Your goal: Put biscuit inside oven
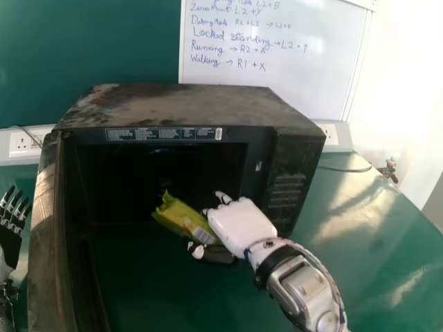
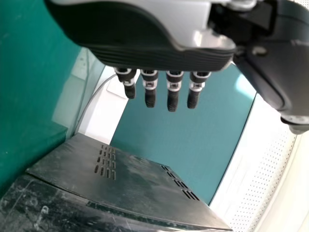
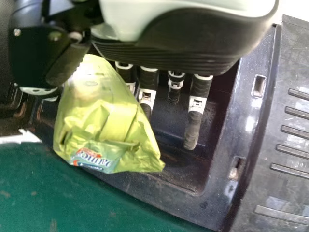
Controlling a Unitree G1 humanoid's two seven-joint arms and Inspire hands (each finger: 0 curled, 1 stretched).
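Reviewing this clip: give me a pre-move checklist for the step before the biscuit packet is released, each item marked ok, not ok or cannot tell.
1. Oven door swung open: ok, it stands open on the head view's left.
2. Biscuit packet secured: ok, it sits between the right hand's thumb and fingers.
3. Packet lined up with the opening: ok, in the head view it appears against the dark oven cavity.
4. Whole packet past the oven's front frame: cannot tell, its depth is unclear.
5. Support beneath the packet for release: cannot tell.
6. Left hand away from the opening: ok, it is outside the door.
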